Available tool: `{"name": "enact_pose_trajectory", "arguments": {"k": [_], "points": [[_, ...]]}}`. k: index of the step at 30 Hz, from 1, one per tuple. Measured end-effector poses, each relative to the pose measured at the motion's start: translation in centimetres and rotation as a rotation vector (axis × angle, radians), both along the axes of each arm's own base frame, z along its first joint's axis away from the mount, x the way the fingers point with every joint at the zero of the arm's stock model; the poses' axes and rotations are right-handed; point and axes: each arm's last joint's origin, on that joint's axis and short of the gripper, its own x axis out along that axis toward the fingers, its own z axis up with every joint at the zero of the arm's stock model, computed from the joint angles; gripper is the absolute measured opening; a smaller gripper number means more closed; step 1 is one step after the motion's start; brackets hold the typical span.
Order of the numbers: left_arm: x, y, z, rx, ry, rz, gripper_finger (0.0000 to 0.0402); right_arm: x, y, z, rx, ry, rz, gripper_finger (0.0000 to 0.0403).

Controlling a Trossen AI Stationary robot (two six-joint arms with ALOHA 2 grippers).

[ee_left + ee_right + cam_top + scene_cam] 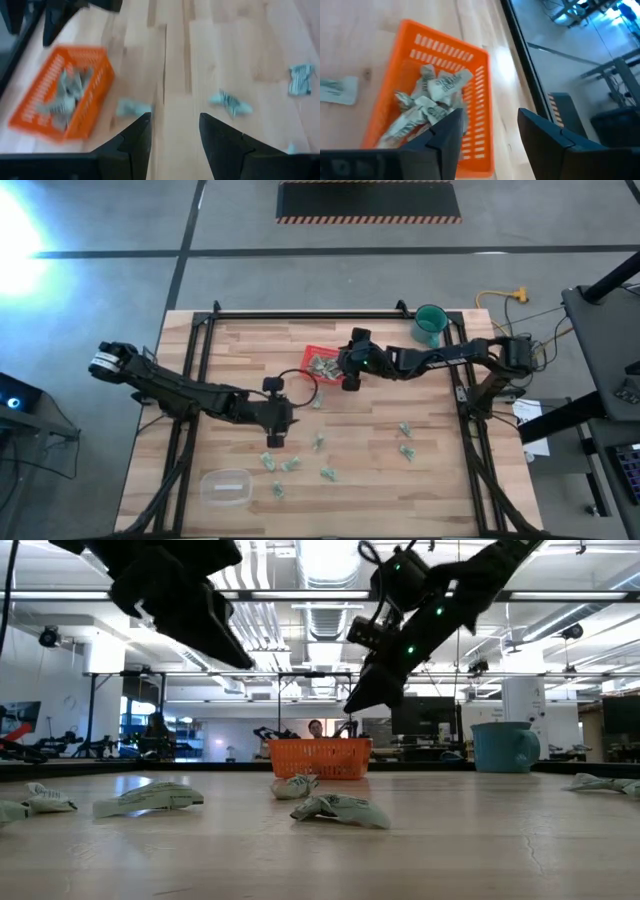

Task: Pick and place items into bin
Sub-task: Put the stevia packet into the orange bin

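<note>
The red tray (322, 362) sits on the table's far middle and holds several pale-green crumpled pieces (432, 97); it also shows in the left wrist view (65, 95) and the low view (320, 758). More pieces lie loose on the wood: one near the tray (318, 402), a cluster toward the near edge (290, 465), two to the right (405, 428). My right gripper (350, 380) (492, 130) hovers open over the tray's right edge, empty. My left gripper (277, 435) (175, 130) hangs open above the table middle, with pieces (132, 107) (230, 100) ahead of it.
A teal cup (430, 325) stands at the far right corner. A clear plastic container (226, 487) rests near the near-left edge. A black metal frame (205, 315) borders the tabletop. Bare wood lies between the loose pieces on the right half.
</note>
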Motion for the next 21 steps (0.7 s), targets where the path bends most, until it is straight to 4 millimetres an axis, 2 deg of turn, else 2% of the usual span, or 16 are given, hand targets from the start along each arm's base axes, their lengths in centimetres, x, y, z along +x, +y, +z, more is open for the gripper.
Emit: {"name": "enact_pose_trajectory", "arguments": {"k": [5,10,16,21], "points": [[0.2,0.1,-0.7,0.09,-0.025,-0.075,0.0148,-1.2,1.8,2.0,0.012,0.018,0.039,0.017],[1.1,0.9,-1.9,0.109,-0.001,-0.051,0.0148,-3.2,3.7,4.3,0.065,0.021,0.057,0.0163],[3.3,3.4,-4.2,0.065,0.052,-0.019,0.0148,-5.8,6.5,6.7,0.109,-0.04,0.113,0.0153],[4.7,5.6,-6.0,0.054,0.129,0.009,0.0148,-8.2,8.7,7.4,0.119,-0.085,0.198,0.0145]]}}
